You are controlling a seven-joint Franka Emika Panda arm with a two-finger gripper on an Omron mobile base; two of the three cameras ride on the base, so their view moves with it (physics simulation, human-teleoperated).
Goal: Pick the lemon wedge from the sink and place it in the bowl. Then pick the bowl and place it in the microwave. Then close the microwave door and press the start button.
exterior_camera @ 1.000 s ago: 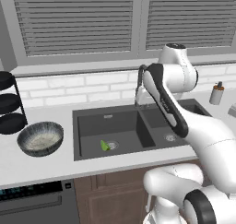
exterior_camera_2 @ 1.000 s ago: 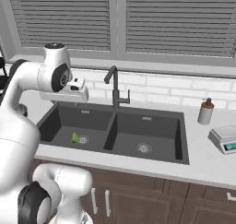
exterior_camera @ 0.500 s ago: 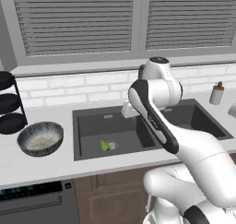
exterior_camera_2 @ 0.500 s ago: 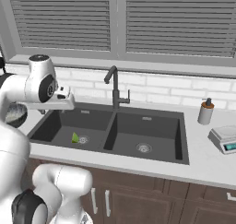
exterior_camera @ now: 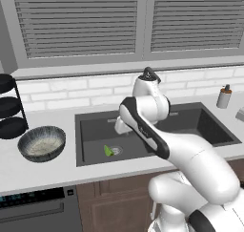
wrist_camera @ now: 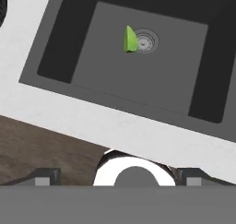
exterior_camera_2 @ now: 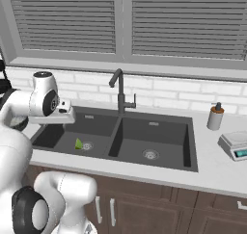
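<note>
Lemon wedge [exterior_camera: 108,151]: small, yellow-green, lying on the floor of the sink's left basin, just beside the round metal drain [exterior_camera: 116,150]; in the hand view [wrist_camera: 130,39] it touches or nearly touches the drain's rim [wrist_camera: 146,41]. Nothing grips it.

Sink [exterior_camera_2: 159,164]: dark grey, two basins, sunk into the pale worktop [exterior_camera: 43,171] under the shuttered window. Dark faucet [exterior_camera_2: 118,92] stands at the back edge, between the basins. The right basin holds its own drain [exterior_camera_2: 150,154].

Bowl [exterior_camera: 41,143]: wide, dark streaked outside, speckled cream inside; upright on the worktop to the left of the sink, well apart from the wedge, near the front edge.

Gripper [exterior_camera: 121,126]: white hand held above the left basin, clear of the wedge; jaws released and spread wide, grasping nothing. In the hand view the two dark finger tips [wrist_camera: 44,178] stand far apart at the bottom.

Other items: black wire rack [exterior_camera: 9,107] with flat dark plates at the worktop's left end, behind the bowl; soap dispenser [exterior_camera_2: 215,117] at the back right of the sink; kitchen scale [exterior_camera_2: 236,145] near the worktop's right end.
</note>
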